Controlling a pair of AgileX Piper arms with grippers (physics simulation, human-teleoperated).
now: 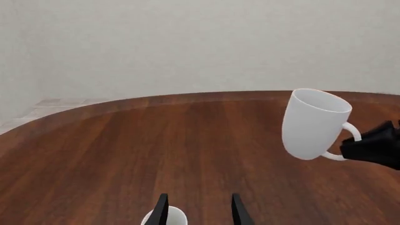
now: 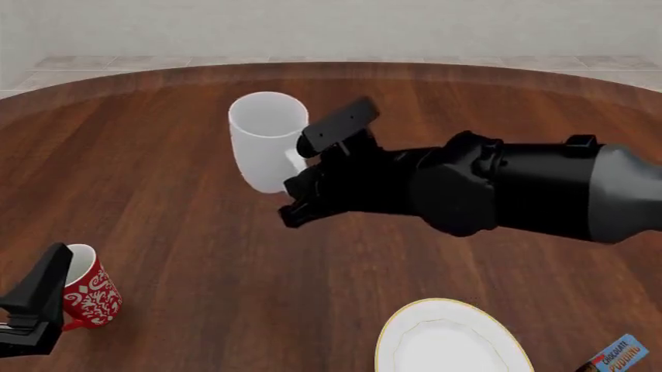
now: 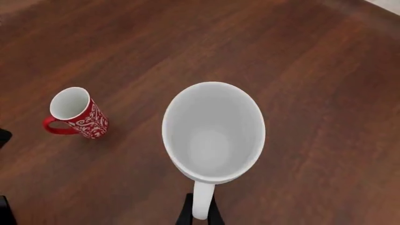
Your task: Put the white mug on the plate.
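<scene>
The white mug (image 2: 263,139) hangs in the air above the far middle of the table, a little tilted. My right gripper (image 2: 302,172) is shut on its loop handle. The right wrist view looks straight down into the mug (image 3: 212,131), with the fingers (image 3: 201,213) pinching the handle. The left wrist view shows the mug (image 1: 312,124) and the right gripper (image 1: 350,149) from the side. The plate (image 2: 445,341), white with a gold rim, lies at the near right edge, well apart from the mug. My left gripper (image 2: 36,298) is open at the near left.
A red mug with a white floral pattern (image 2: 88,294) stands upright right beside my left gripper; it also shows in the right wrist view (image 3: 78,115). A blue snack box (image 2: 621,355) lies at the near right corner beside the plate.
</scene>
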